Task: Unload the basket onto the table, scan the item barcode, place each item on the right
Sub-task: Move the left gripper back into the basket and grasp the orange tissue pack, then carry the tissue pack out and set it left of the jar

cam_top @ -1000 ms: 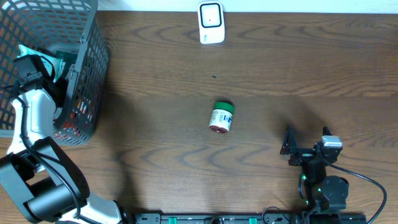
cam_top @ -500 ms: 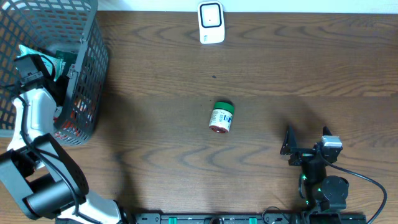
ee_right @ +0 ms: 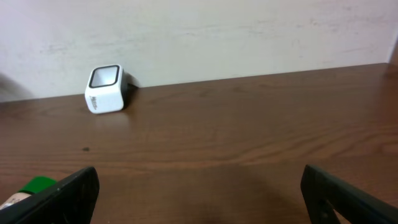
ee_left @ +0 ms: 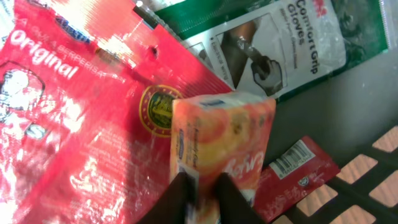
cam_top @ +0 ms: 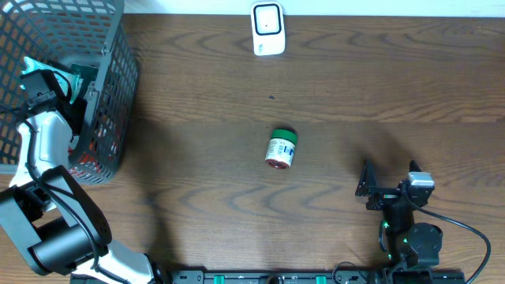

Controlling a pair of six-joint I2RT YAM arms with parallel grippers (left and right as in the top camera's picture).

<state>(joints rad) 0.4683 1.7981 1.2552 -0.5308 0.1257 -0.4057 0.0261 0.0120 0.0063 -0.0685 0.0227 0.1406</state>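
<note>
Inside the grey mesh basket (cam_top: 118,95) at the counter's left end, the left pincer (ee_left: 202,190) is clenching the lower edge of a peach-orange cardboard box (ee_left: 224,137), which is standing tilted between the two dark fingers. A big red foil packet (ee_left: 68,106) printed "Original" is lying under and to the left of the box. A green-and-white glove package (ee_left: 280,43) is crowding in just above it, and a small red packet with a barcode (ee_left: 298,169) is poking out from beneath the box's right corner, so the box is hemmed in on three sides.

Out on the brown wood-grain counter (cam_top: 197,95), a small white jar with a green lid (cam_top: 281,148) is lying on its side near the middle, well apart from the basket. A white square barcode scanner (cam_top: 267,29) is sitting at the far edge, against a pale wall (ee_right: 249,31).

The right pincer (cam_top: 389,185) is hovering near the front right of the counter, its jaws spread wide and holding nothing.
</note>
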